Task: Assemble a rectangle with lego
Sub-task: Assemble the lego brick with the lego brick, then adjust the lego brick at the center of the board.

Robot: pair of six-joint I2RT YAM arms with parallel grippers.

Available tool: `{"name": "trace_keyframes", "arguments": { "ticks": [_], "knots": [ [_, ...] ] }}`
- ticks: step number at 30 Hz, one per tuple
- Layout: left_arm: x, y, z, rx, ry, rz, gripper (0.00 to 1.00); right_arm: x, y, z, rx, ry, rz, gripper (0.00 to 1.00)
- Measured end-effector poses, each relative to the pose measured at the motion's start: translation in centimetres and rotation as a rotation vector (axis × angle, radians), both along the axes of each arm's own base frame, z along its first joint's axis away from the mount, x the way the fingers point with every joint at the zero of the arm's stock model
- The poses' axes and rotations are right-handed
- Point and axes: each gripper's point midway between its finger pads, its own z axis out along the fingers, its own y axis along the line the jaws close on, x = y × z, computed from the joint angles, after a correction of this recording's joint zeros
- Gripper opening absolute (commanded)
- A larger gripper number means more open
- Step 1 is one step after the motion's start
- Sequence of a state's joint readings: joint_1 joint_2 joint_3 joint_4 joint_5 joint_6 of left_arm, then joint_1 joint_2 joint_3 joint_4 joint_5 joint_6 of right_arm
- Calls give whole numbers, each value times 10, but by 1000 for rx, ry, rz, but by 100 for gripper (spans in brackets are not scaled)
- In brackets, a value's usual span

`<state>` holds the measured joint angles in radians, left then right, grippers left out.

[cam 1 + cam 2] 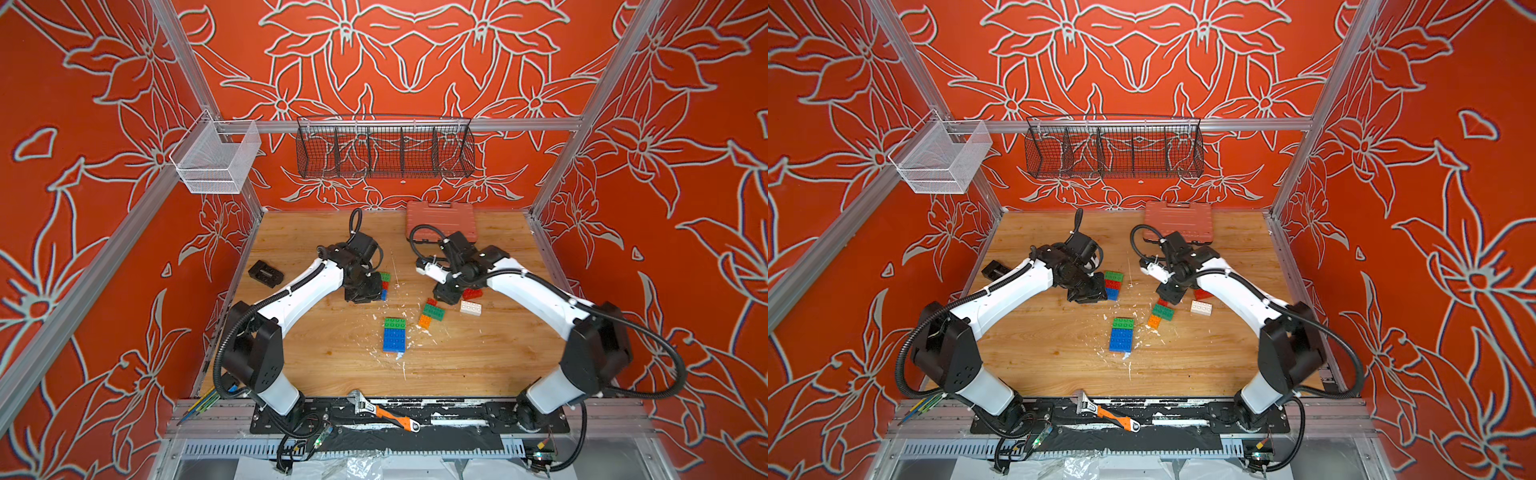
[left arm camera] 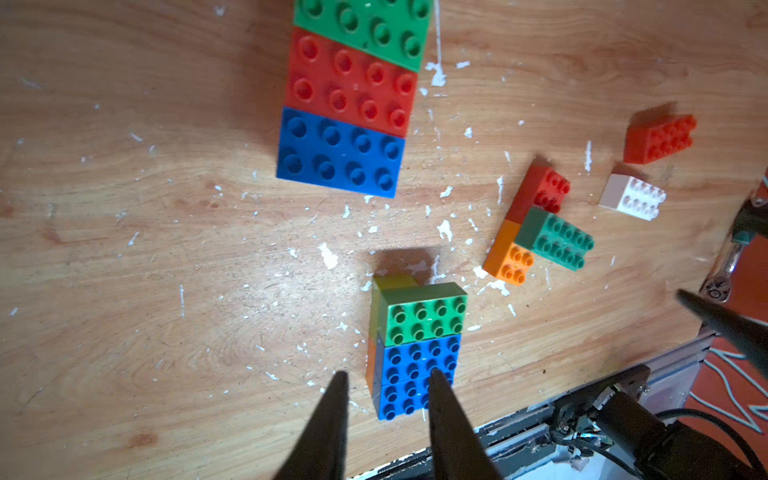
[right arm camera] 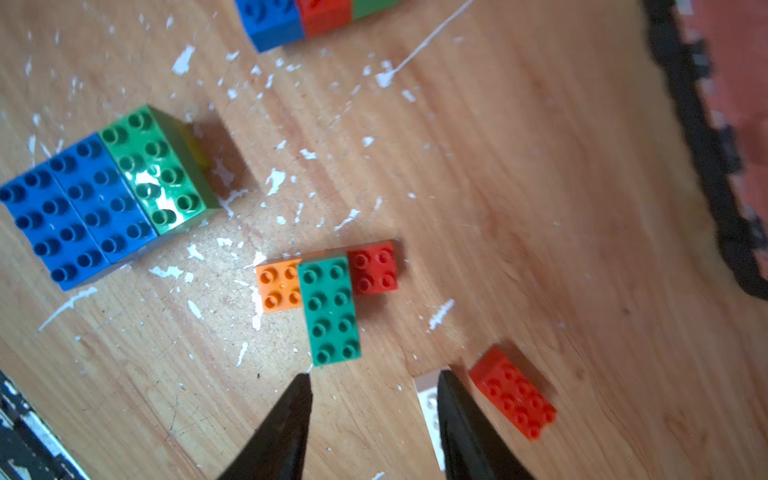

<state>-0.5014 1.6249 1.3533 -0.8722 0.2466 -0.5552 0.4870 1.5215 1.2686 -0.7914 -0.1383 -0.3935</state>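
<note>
Hovering left gripper (image 2: 387,374) and right gripper (image 3: 375,375) parted, empty, we are mid-gathering; next, gripping green brick (image 3: 330,309) ahead of right squarely.

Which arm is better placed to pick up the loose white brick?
Right. The right gripper, jaws open, hangs close to the white brick; the left gripper is farther, by the green-red-blue row.

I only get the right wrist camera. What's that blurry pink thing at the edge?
Observer: A ribbed pink tool case, lying flat at the table's far edge.
Operator: Is the other arm holding a brick?
Observer: No, the left gripper is open, nothing between its fingers.
Operator: Anything else I'm missing?
Observer: A small black block lies near the table's left edge.
</note>
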Motion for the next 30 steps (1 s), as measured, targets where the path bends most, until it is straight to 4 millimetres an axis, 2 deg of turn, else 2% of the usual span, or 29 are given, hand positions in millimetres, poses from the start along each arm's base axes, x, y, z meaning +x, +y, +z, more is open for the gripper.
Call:
{"name": "trace_keyframes", "arguments": {
  "ticks": [4, 6, 9, 12, 18, 25, 30],
  "knots": [
    [-1, -40, -4, 2, 14, -69, 18, 16, -43, 21, 71, -57, -236, 49],
    [-2, -58, -16, 26, 42, -97, 13, 24, -63, 21, 72, -67, -352, 49],
    [-3, -80, -35, 66, 81, -121, 5, 29, -80, 18, 81, -60, -477, 49],
    [-4, -95, -49, 108, 107, -129, 3, 34, -83, 20, 121, -62, -549, 49],
    [2, -108, -57, 140, 126, -120, 0, 33, -84, 10, 160, -44, -613, 51],
    [3, -110, -83, 176, 182, -104, 0, 31, -93, -3, 171, -21, -683, 59],
    [3, -113, -93, 181, 201, -104, 0, 28, -100, -12, 176, 3, -753, 60]
  ]
}}
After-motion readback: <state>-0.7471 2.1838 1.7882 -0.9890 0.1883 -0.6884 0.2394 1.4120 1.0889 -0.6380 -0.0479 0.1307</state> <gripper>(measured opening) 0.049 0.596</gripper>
